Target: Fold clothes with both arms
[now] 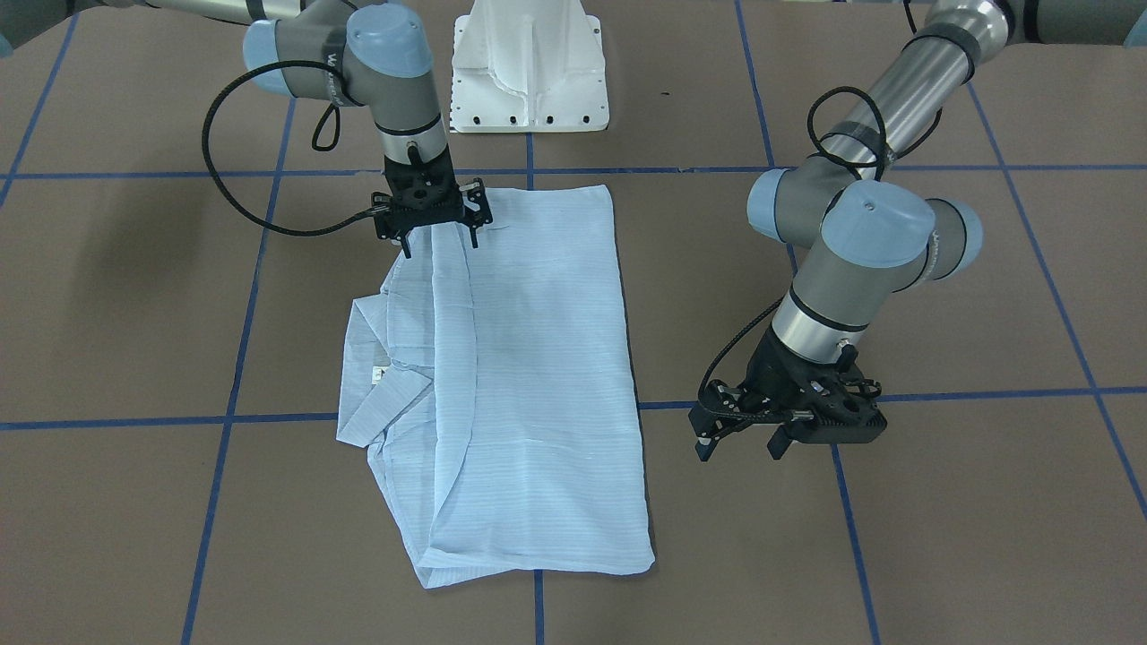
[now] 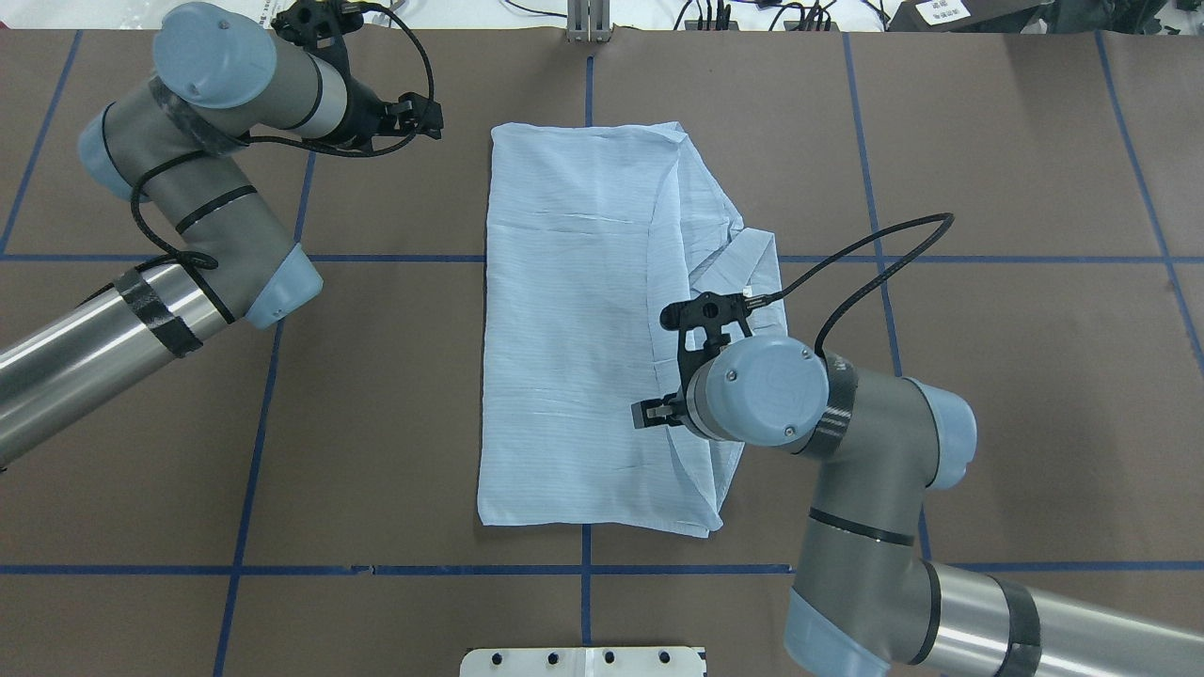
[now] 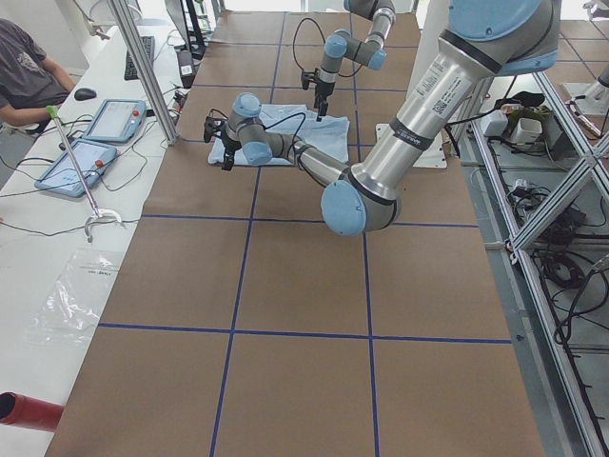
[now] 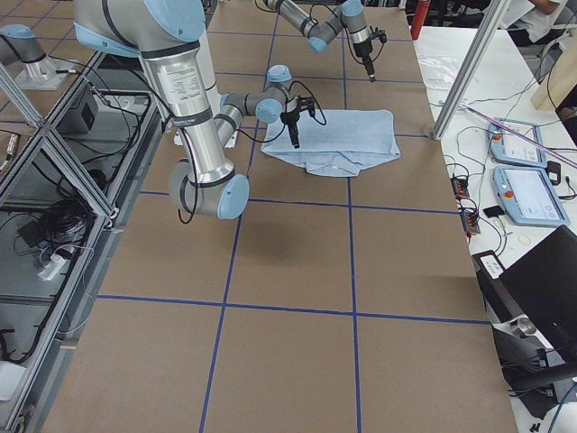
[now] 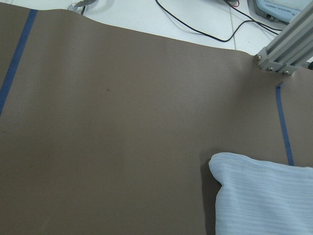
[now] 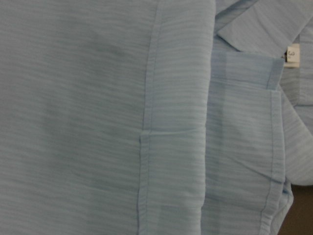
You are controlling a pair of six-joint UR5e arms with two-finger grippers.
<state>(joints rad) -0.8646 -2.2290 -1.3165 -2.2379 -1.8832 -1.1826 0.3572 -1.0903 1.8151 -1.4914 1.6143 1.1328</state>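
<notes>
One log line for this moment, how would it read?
shirt partly folded | right gripper open over folded strip | left gripper open, beside shirt

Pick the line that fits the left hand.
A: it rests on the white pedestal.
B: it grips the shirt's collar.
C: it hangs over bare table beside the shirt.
C: the left hand hangs over bare brown table, apart from the pale-blue shirt.
</notes>
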